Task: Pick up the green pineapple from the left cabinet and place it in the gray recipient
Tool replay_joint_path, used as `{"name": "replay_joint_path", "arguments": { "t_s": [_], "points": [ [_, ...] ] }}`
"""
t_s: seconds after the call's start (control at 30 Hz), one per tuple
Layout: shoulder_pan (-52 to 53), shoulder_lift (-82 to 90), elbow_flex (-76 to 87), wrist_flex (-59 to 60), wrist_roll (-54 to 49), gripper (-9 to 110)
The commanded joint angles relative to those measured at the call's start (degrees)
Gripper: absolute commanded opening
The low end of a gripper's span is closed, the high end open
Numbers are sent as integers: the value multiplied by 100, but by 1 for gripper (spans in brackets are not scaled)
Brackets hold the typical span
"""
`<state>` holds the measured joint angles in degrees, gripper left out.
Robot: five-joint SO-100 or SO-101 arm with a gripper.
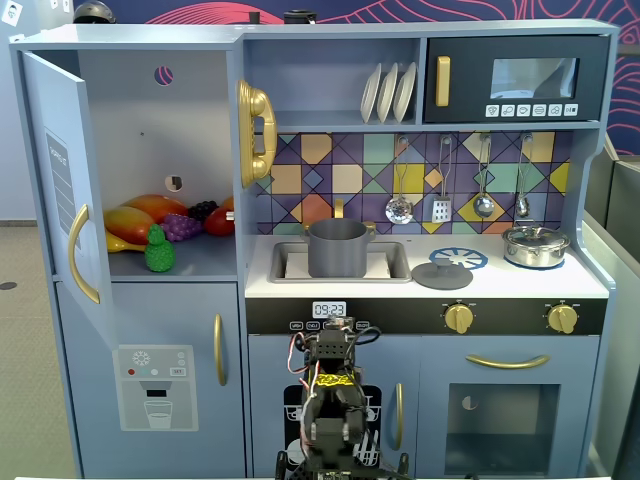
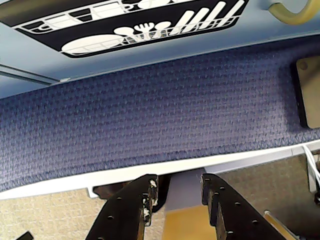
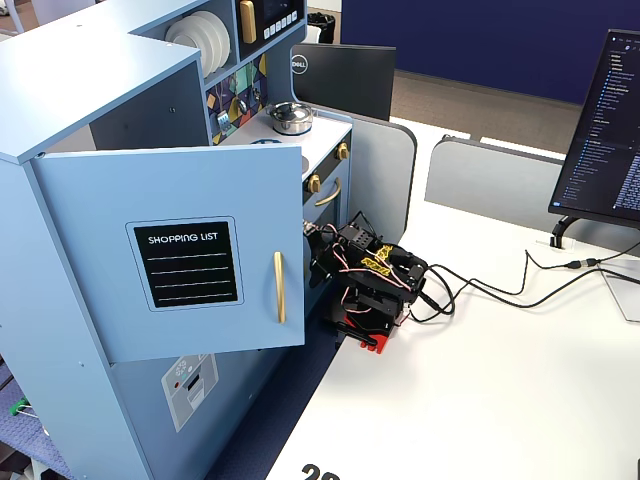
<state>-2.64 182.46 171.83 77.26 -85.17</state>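
The green pineapple (image 1: 159, 250) stands at the front of the left cabinet's (image 1: 150, 120) shelf, beside the other toy fruit. The cabinet door (image 1: 58, 170) is swung open; in a fixed view from the side the door (image 3: 180, 260) hides the shelf. The gray recipient (image 1: 337, 248) stands in the sink, empty as far as I can see. My arm (image 1: 335, 400) is folded low in front of the kitchen's base, far below both. My gripper (image 2: 180, 187) points down at blue carpet, jaws apart with nothing between them.
Mangoes (image 1: 140, 215), purple grapes (image 1: 182, 226) and a red fruit (image 1: 222, 222) crowd behind the pineapple. A flat gray lid (image 1: 442, 274) and a silver lidded pot (image 1: 536, 245) sit on the counter. A gold handle (image 1: 255, 130) hangs between cabinet and sink. Cables (image 3: 500, 290) cross the white table.
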Motion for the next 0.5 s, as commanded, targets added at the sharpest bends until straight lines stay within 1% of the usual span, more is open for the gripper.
{"name": "replay_joint_path", "arguments": {
  "t_s": [0.0, 0.07, 0.1, 0.2, 0.23, 0.27, 0.37, 0.47],
  "points": [
    [-1705, -62, -580, -18, 879, 0],
    [-2777, -26, -1160, -589, 1310, 1],
    [-3190, 18, -1406, -949, 1292, 1],
    [-4166, 18, -1881, -2320, 316, 0],
    [-4377, -26, -1995, -2804, 220, 0],
    [-4465, -141, -2074, -3261, 246, 1],
    [-4456, -519, -2232, -4693, 738, 11],
    [-4526, -949, -2355, -5968, 642, 17]
  ]
}}
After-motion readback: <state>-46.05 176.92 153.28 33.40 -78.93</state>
